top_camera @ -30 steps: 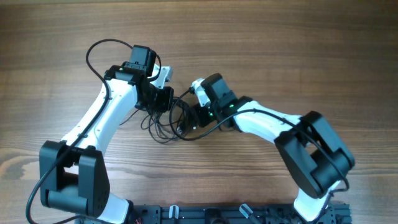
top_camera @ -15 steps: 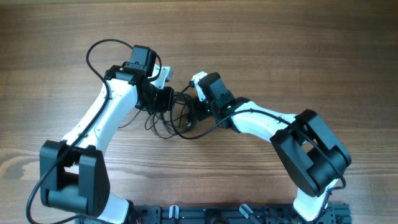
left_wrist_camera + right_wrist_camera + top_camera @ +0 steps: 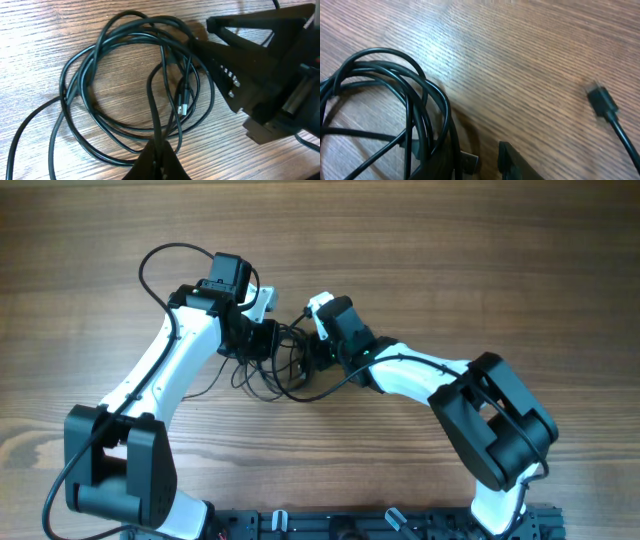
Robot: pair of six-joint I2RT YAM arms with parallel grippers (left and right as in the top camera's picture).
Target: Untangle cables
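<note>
Smooth, slightly glossy black plastic-sheathed cables point(image 3: 427, 107) on a matt wooden table point(image 3: 520, 60) with fine visible grain.

Setting: robotics lab or test bench, not a home or shop. Evidence, overhead view: two white-and-black robot arms, left arm point(image 3: 165, 370) at frame left and right arm point(image 3: 420, 375) at frame right. Both are based at the bottom edge, by a black mounting rail point(image 3: 340, 526) w/ small fittings. An exposed wiring loop point(image 3: 142, 272) stands off the left arm, upper left. Work surface is a plain wood-grain table point(image 3: 480, 260) filling the frame. A coil of thin black cables point(image 3: 270, 370) lies at centre betw. the arms. Wrist views show the same wood grain close up. Room beyond the table not in view; bldg type can't be told.
</note>
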